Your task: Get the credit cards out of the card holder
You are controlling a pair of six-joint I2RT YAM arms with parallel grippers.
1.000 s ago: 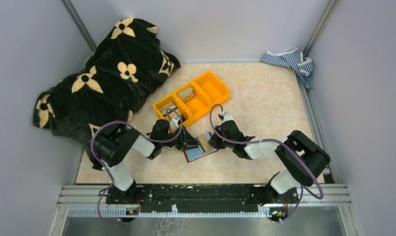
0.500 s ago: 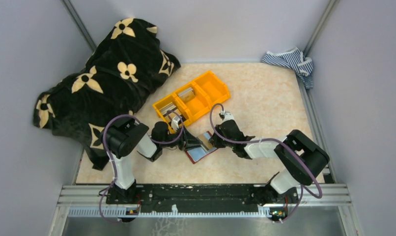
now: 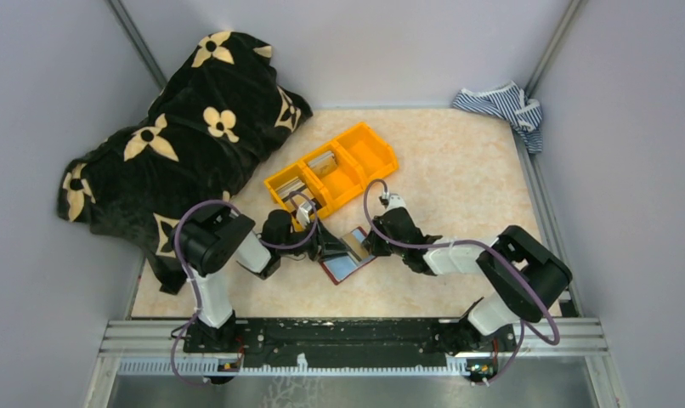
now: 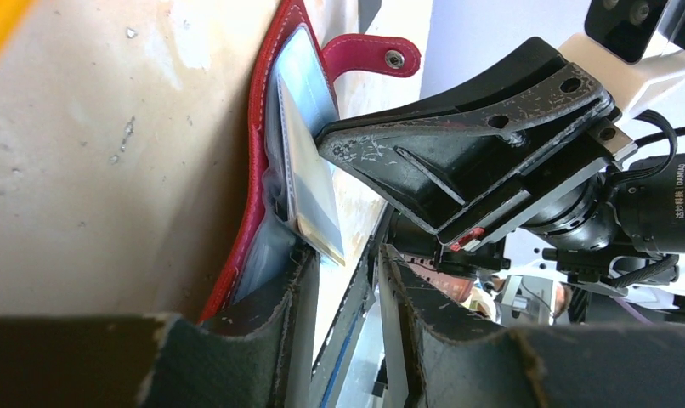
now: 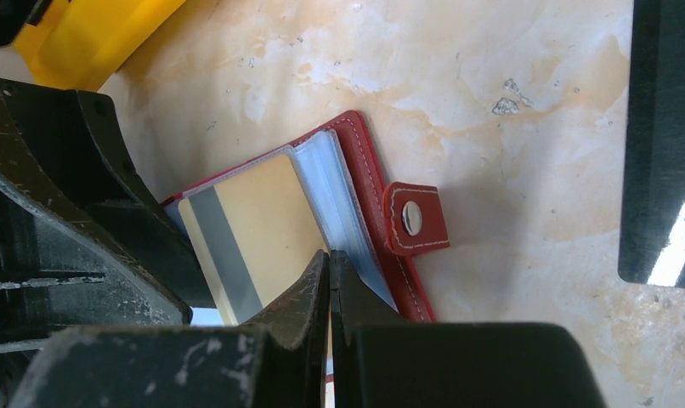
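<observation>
The dark red card holder (image 3: 349, 265) lies open on the table between my two grippers. Its light blue pockets and closing tab (image 5: 416, 219) show in the right wrist view. A pale beige credit card (image 5: 254, 221) with a silver stripe sticks out of a pocket; it also shows in the left wrist view (image 4: 309, 183). My right gripper (image 5: 329, 257) is shut, its tips at the seam between this card and the pockets. My left gripper (image 4: 348, 255) is slightly open, one finger (image 4: 275, 323) resting on a blue pocket. A dark card (image 5: 662, 144) lies on the table beside the holder.
An orange three-compartment bin (image 3: 369, 151) stands just behind the grippers, with flat grey things in two compartments. A black blanket with beige flowers (image 3: 178, 136) covers the back left. A striped cloth (image 3: 502, 104) lies at the back right corner.
My left arm's elbow has swung a little to the right. Both grippers stay at the card holder, which has hardly moved.
</observation>
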